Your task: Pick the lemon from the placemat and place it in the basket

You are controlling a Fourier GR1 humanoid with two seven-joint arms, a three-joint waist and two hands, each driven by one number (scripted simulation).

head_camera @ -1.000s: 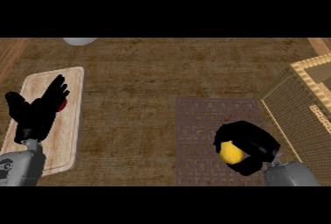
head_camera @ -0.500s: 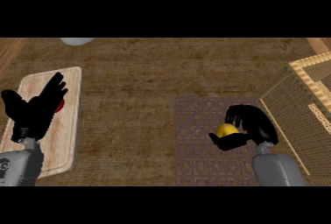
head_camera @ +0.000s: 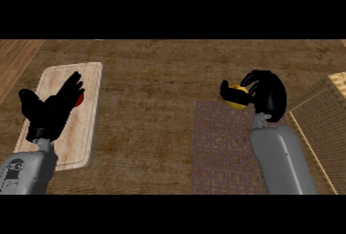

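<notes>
Your lemon (head_camera: pixel 236 101) shows as a small yellow patch inside the right hand (head_camera: pixel 260 93), whose fingers and thumb curl round it and hide most of it. It sits above the far end of the placemat (head_camera: pixel 223 151), just at that mat's far edge. You cannot tell from this view how high it is held over the counter (head_camera: pixel 148 91).

The placemat is a dark patterned strip running toward the counter's near edge; your grey right forearm (head_camera: pixel 280 160) lies over its right side.

The basket (head_camera: pixel 323 123) lies at the counter's right edge, just beside the placemat. Only its woven wall and pale rim show; the lemon is still left of it, not inside.

Toward the counter's left edge a pale cutting board (head_camera: pixel 84 132) lies lengthwise. Your left hand (head_camera: pixel 51 109) shows over it with fingers straight and spread, holding nothing. A small red object (head_camera: pixel 79 99) peeks out from behind those fingers on the board; you cannot tell what it is.
</notes>
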